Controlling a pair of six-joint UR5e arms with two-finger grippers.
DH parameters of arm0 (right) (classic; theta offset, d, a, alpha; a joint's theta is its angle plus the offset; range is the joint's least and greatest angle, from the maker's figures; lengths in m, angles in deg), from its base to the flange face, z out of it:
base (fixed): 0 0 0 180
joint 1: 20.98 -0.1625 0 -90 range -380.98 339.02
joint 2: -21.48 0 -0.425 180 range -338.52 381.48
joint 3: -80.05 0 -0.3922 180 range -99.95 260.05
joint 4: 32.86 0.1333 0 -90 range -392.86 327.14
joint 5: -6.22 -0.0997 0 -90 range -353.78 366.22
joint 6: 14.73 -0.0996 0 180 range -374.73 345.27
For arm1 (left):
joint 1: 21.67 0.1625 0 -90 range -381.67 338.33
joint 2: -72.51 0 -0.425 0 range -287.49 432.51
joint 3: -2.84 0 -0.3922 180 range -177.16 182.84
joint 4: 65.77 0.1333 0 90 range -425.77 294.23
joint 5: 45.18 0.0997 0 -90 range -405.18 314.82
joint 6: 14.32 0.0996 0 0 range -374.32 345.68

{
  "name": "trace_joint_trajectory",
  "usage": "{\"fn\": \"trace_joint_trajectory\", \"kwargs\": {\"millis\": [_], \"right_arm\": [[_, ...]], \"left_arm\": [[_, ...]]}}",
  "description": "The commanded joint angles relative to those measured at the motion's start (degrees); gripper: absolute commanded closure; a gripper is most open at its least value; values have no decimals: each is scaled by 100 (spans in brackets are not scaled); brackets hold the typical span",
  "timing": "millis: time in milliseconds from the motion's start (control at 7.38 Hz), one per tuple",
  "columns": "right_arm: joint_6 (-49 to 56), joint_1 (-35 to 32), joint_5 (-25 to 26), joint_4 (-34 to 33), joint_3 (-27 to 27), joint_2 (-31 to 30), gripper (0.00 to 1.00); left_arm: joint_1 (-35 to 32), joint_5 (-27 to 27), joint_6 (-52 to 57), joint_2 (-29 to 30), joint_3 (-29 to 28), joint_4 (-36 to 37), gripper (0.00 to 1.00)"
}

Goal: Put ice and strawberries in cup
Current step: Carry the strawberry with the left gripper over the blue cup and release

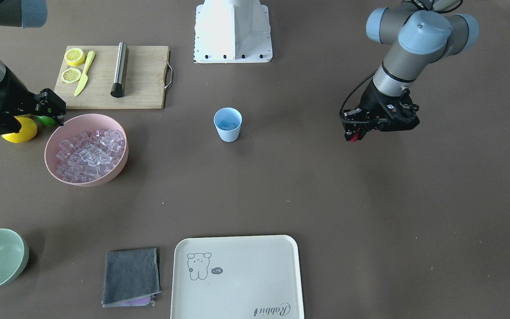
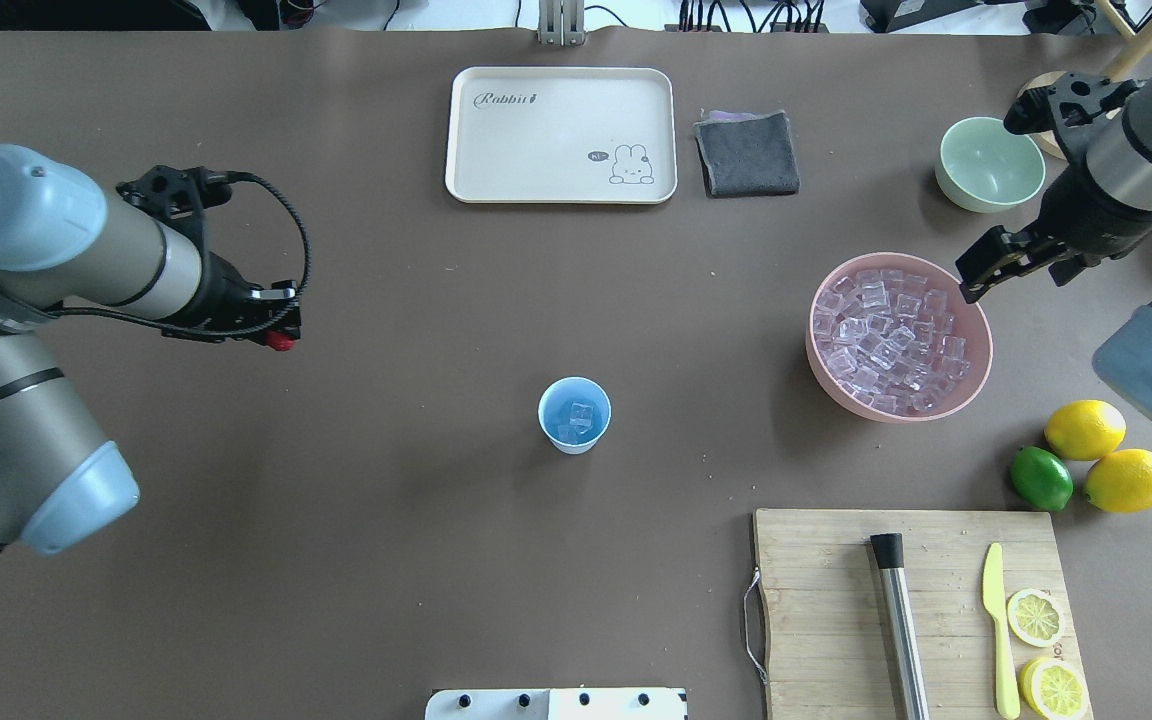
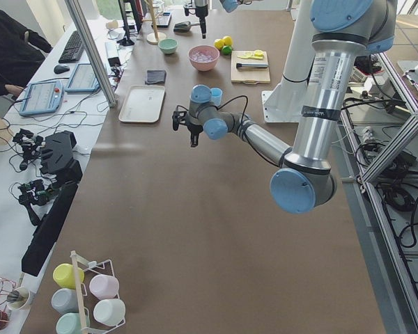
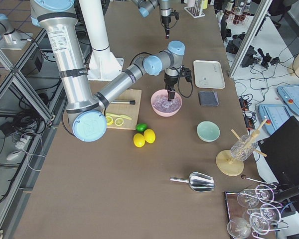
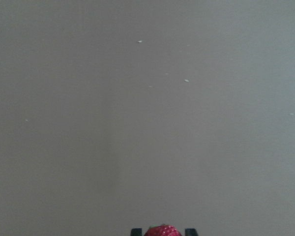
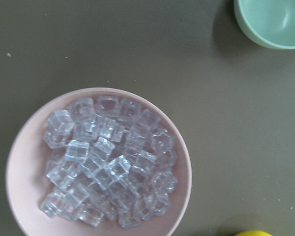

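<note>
Cup (image 2: 544, 420) at centre of overhead view, bare table on all sides; that view and the front one show ice (image 2: 581, 415) inside. Left gripper (image 2: 279, 335), mid-left, is pinched on the strawberry (image 2: 282, 342). Right gripper (image 2: 976, 278) hangs over the upper-right rim of the pink bowl (image 2: 986, 350); jaws wide open.

Brown table (image 2: 336, 550) — cup (image 2: 545, 420), pink bowl (image 2: 979, 345), tray (image 2: 536, 140), cloth (image 2: 748, 155), cutting board (image 2: 816, 600), lemons (image 2: 1084, 429)

Clear ice (image 2: 888, 338) heaps a pink bowl (image 2: 983, 350), with some cubes in the upright light blue cup (image 1: 228, 133). The red strawberry (image 5: 162, 230) is pinched in the left hand (image 2: 279, 338).
</note>
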Motion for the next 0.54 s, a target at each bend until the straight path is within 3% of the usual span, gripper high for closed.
{"fn": "trace_joint_trajectory", "kwargs": {"millis": [0,407], "right_arm": [[1593,-829,-251,3,249,-548,0],[2934,-1596,-305,3,426,-1112,0]], "left_arm": [[773,555,-897,1411,48,1468,100],[1504,926,-1364,2283,-581,1447,100]]}}
